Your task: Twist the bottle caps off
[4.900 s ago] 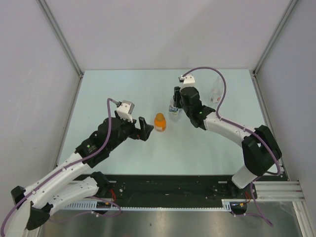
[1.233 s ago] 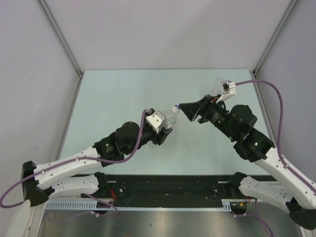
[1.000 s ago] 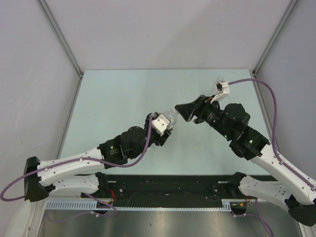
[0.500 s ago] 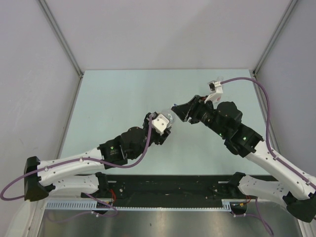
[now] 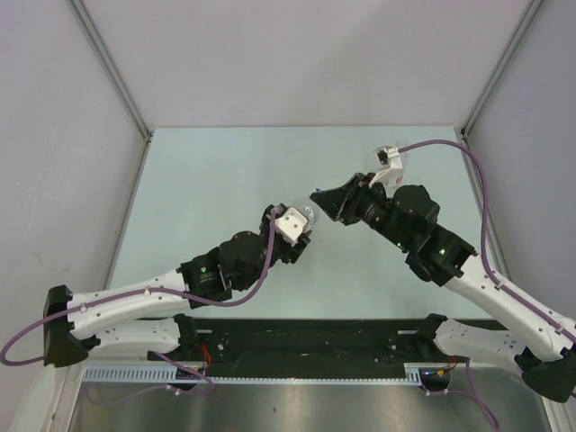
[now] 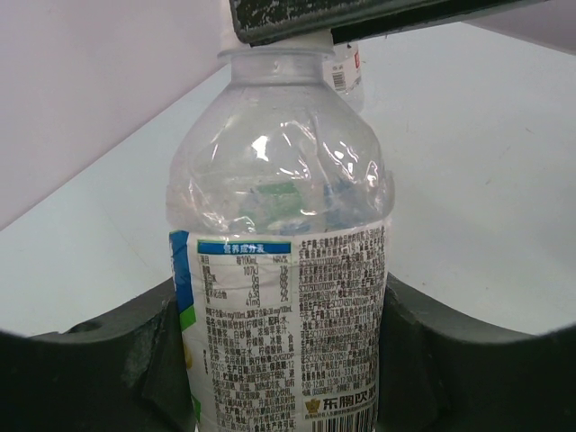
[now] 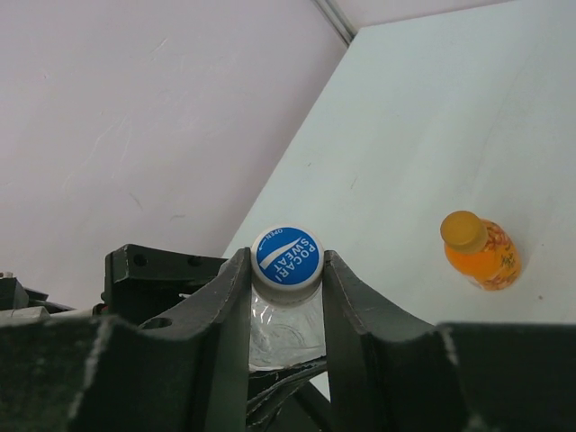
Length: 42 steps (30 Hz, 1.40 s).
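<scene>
Blue-and-white cap sits pinched tight between the fingers of your right gripper, on top of the clear bottle. Your left gripper clamps that bottle's labelled body. The orange bottle stands capped, well apart from the clear bottle.

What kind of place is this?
Probably a robot lab, not a kitchen: a left arm and right arm at a pale table, plain grey walls around, with a clear bottle and orange bottle.
</scene>
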### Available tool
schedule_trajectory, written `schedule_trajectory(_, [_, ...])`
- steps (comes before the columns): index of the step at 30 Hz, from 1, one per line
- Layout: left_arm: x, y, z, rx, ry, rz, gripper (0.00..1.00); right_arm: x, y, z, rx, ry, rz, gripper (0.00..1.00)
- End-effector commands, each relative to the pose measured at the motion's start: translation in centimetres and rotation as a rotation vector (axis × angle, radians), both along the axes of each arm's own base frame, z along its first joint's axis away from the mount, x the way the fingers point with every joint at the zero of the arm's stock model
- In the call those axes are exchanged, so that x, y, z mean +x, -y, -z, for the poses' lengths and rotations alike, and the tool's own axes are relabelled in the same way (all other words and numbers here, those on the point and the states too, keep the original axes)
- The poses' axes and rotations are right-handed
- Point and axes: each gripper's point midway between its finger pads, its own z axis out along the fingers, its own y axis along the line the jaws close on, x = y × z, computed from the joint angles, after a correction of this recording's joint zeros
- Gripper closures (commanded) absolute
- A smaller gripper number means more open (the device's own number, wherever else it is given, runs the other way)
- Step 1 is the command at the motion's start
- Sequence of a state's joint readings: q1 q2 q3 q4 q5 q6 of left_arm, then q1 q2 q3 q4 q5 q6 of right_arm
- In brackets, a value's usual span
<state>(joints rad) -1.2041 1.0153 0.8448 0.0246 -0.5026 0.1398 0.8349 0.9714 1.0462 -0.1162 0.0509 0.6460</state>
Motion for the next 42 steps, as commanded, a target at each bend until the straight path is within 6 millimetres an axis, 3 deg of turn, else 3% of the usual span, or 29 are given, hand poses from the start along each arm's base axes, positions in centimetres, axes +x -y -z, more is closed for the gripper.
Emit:
schedule_trajectory(1, [-0.9, 0.5, -2.4, -0.081, 0.031, 0.056, 1.0, -0.5, 0.1, -2.4, 0.017, 0.111, -0.012, 1.0])
schedule_trajectory(5, [-4.1, 2.5, -3.0, -0.101, 0.032, 0.285, 1.0, -1.8, -0.3, -1.9, -0.016, 0.186, -0.094, 1.0])
schedule_trajectory(6, [-4.9, 2.8, -3.3, -0.112, 0.031, 0.334, 1.0, -2.1, 0.0, -3.2, 0.012, 0.242, -0.098, 1.0])
schedule_trajectory(8, [-6.3, 3.1, -3.9, -0.131, 0.021, 0.42, 1.0, -2.7, 0.0, -2.7, -0.02, 0.282, -0.137, 1.0])
schedule_trajectory(11, [-9.8, 4.2, -4.8, -0.169, -0.071, 0.675, 1.0, -4.3, -0.1, -3.3, -0.019, 0.357, -0.234, 1.0])
schedule_trajectory(12, [-11.0, 4.1, -5.2, -0.189, -0.103, 0.778, 1.0, -4.6, 0.0, -3.5, -0.016, 0.376, -0.258, 1.0])
schedule_trajectory(13, [-11.7, 4.0, -5.8, -0.227, -0.141, 0.831, 1.0, -6.2, -0.2, -3.8, -0.009, 0.413, -0.342, 1.0])
schedule_trajectory(15, [-11.7, 3.7, -6.7, -0.265, -0.161, 0.881, 1.0, -7.2, -0.3, -3.5, -0.028, 0.467, -0.404, 1.0])
schedule_trajectory(16, [-13.2, 3.4, -7.0, -0.278, -0.202, 0.978, 1.0, -8.3, -0.3, -3.3, -0.027, 0.49, -0.468, 1.0])
schedule_trajectory(18, [-13.7, 3.1, -8.0, -0.31, -0.235, 1.043, 1.0, -9.4, -0.1, -3.3, -0.021, 0.52, -0.524, 1.0])
schedule_trajectory(23, [-17.2, 1.9, -8.3, -0.283, -0.371, 1.356, 1.0, -12.8, 0.0, -3.1, -0.004, 0.574, -0.729, 1.0])
schedule_trajectory(34, [-18.6, 1.4, -9.0, -0.285, -0.401, 1.513, 1.0, -17.1, 1.0, -2.1, -0.001, 0.653, -1.007, 1.0])
schedule_trajectory(42, [-18.8, 1.8, -8.6, -0.278, -0.405, 1.536, 1.0, -17.7, 0.9, -1.4, 0.0, 0.654, -1.09, 1.0])
